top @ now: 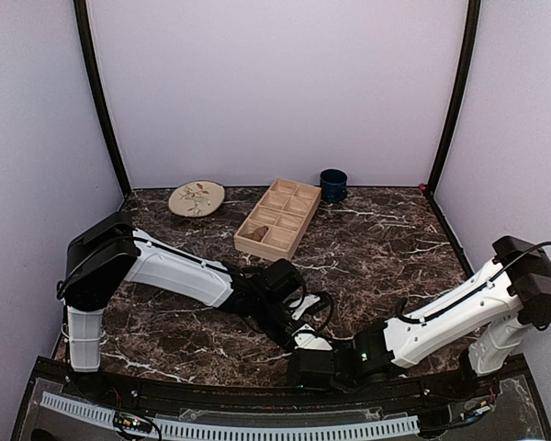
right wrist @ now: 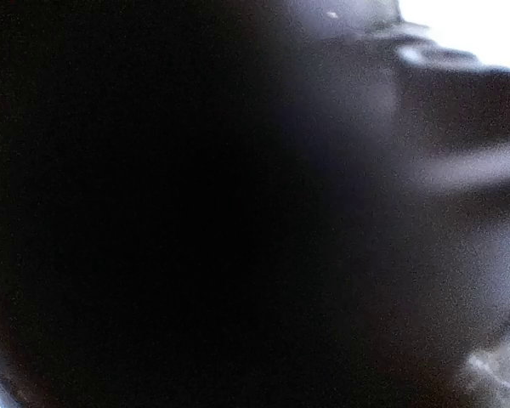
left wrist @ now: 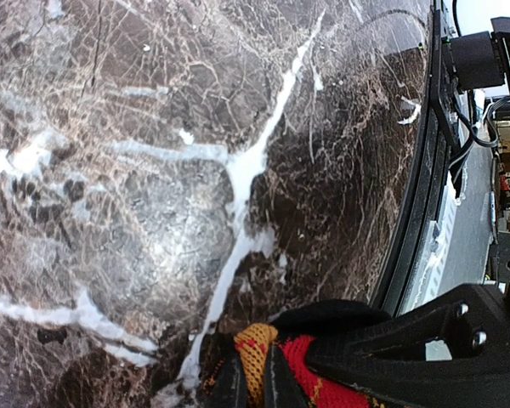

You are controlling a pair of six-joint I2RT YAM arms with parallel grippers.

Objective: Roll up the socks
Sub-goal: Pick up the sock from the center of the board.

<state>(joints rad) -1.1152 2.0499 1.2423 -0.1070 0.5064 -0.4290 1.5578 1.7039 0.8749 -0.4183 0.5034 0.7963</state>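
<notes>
1. Nearest you: the right pincer (top: 305, 367) sits low at the near edge of the dark marble bench (top: 386, 243). Its wrist view is blacked out, so you can't tell whether it's spread or closed.
2. The left pincer (left wrist: 257, 387) is pinching the red, yellow and black knit sock (left wrist: 323, 378), which lies bunched at the near edge between both pincers.
3. My read: you're at the rolling step, not finished. The next move calls for turning the bundle over itself with one end pinned.
4. The black front rail (left wrist: 416, 212) is just beside the sock, so roll inward, away from it.
5. There's open marble ahead. The wooden compartment tray (top: 278, 219), patterned plate (top: 196, 197) and dark blue mug (top: 332, 185) are at the back.
</notes>
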